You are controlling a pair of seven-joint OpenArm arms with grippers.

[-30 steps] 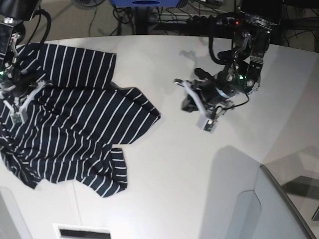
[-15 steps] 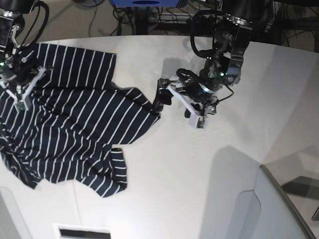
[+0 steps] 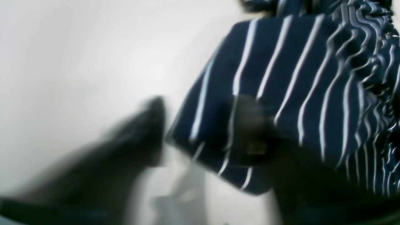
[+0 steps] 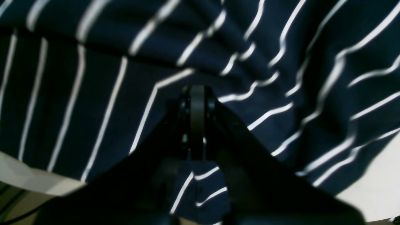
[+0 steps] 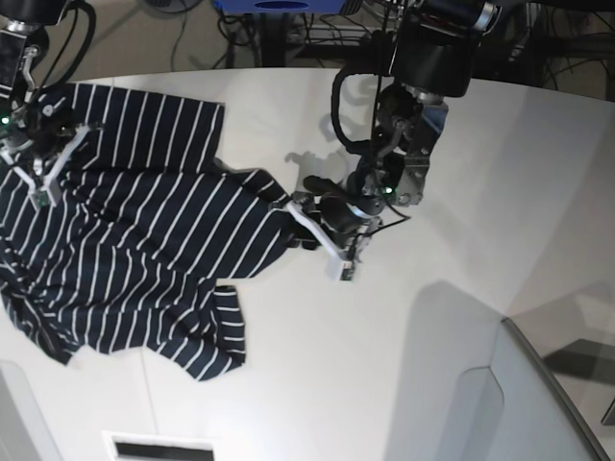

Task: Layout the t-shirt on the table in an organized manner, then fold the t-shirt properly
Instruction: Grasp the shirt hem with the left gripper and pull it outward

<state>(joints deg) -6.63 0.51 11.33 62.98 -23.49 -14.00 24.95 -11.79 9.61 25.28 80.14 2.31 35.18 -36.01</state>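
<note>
The base view looks steeply down from high above the large white smooth desk. Both wrist views sit very close over the dark navy white-striped fabric t-shirt, which all three views share.

Left claw moved from bare surface well right of t-shirt to shirt's right corner; one finger now over striped fabric, other just off hem. Jaws narrower than half second ago. Left arm swung in toward shirt. Right claw shifted slightly up on shirt's upper-left part.
</note>
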